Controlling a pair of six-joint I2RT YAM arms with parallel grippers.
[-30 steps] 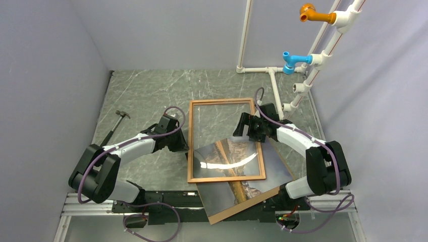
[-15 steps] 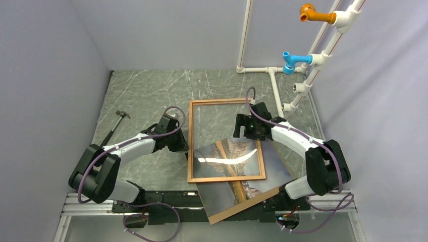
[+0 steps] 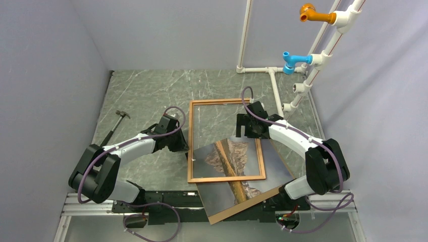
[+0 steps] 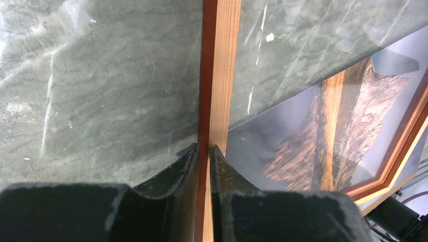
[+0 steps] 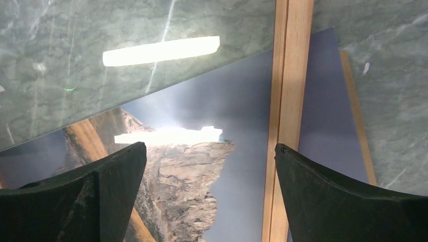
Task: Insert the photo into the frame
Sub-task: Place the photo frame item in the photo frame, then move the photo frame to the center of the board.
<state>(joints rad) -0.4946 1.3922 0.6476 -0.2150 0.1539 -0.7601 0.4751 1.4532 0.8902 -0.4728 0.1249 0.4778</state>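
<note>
The frame [image 3: 226, 178], thin reddish-brown wood with a glass pane, lies mid-table. Its left rail [image 4: 219, 75] sits between the jaws of my left gripper [image 4: 203, 151], which is shut on it. The photo [image 3: 241, 189], a rocky mountain and its reflection, lies skewed under the frame's near half and sticks out toward the near edge; it also shows through the glass [image 5: 181, 176]. My right gripper [image 5: 211, 148] hangs open over the frame's right side, its right finger above the right rail [image 5: 290, 101], with nothing between the fingers.
A brown backing board [image 3: 237, 210] lies under the photo, its edge showing at the near side [image 5: 356, 111]. A hammer [image 3: 113, 126] rests at the left. White pipes [image 3: 275, 85] with a blue fitting [image 3: 291, 61] and an orange fitting [image 3: 313, 13] stand at the back right.
My right gripper has turned, its body shifting slightly to the left over the frame's right part, staying open. The bright glare on the glass has gone. The left arm has not moved.
</note>
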